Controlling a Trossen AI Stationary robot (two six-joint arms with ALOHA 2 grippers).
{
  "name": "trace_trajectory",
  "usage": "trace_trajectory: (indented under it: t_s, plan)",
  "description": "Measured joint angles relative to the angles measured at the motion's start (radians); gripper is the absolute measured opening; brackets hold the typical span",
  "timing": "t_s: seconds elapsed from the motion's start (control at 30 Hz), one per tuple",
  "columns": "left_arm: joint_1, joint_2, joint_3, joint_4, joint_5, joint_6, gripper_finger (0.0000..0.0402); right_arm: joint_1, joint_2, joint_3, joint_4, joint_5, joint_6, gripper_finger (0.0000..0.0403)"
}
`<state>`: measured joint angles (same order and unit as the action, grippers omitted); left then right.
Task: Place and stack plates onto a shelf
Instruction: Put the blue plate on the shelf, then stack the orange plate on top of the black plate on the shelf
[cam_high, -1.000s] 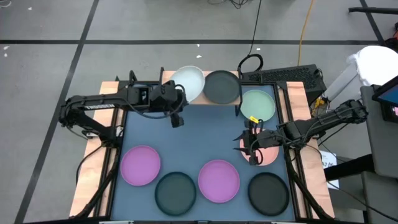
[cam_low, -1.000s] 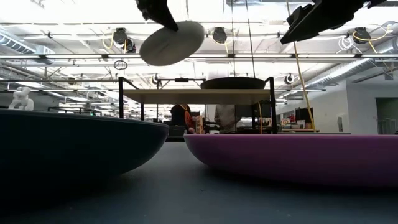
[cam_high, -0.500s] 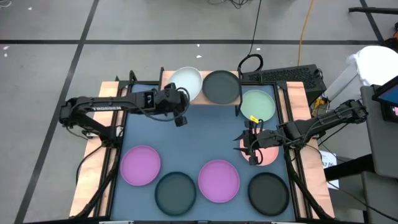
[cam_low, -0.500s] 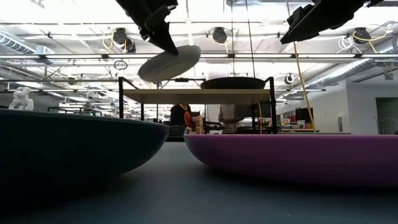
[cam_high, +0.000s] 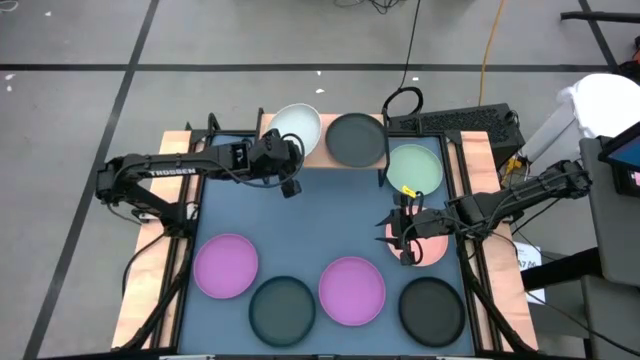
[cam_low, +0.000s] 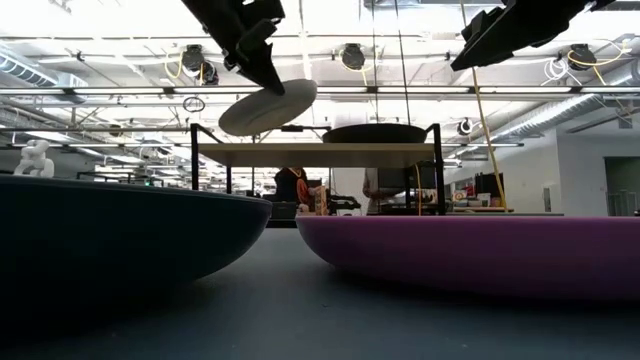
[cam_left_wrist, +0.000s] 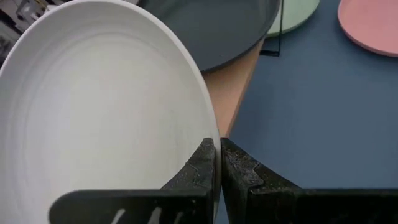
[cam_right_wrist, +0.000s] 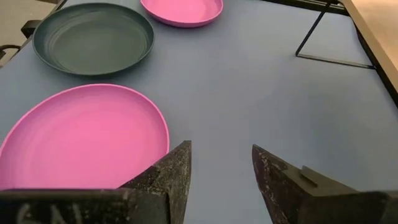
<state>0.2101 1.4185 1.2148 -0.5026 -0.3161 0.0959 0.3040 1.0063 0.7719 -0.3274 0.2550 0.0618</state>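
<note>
Left pincer (cam_left_wrist: 217, 163) pinches white plate's (cam_left_wrist: 99, 106) rim — right pincer (cam_right_wrist: 221, 163) spread, empty.

One brand name on my left arm

From above, "TROSSEN" runs in white capitals along the dark link of my left arm (cam_high: 170, 172), at the table's far left. I can also read "A7" on a white label at the table's right edge.

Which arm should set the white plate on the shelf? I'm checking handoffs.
Left, probably. The left gripper is shut on the white plate's rim, holding it tilted over the shelf's empty side, beside the dark plate. The right gripper hangs open over the pink plate.
</note>
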Motion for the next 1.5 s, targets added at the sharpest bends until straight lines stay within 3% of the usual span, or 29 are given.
trace_trajectory:
  t_s: [0.5, 1.5]
  plan:
    - [0.027, 0.000, -0.121, 0.089, 0.002, 0.088, 0.0023, 0.012, 0.000, 0.000, 0.001, 0.000, 0.006, 0.0153]
    - [0.038, 0.037, -0.124, 0.158, 0.045, 0.079, 0.0037, 0.012, 0.000, 0.000, 0.005, 0.000, 0.006, 0.0153]
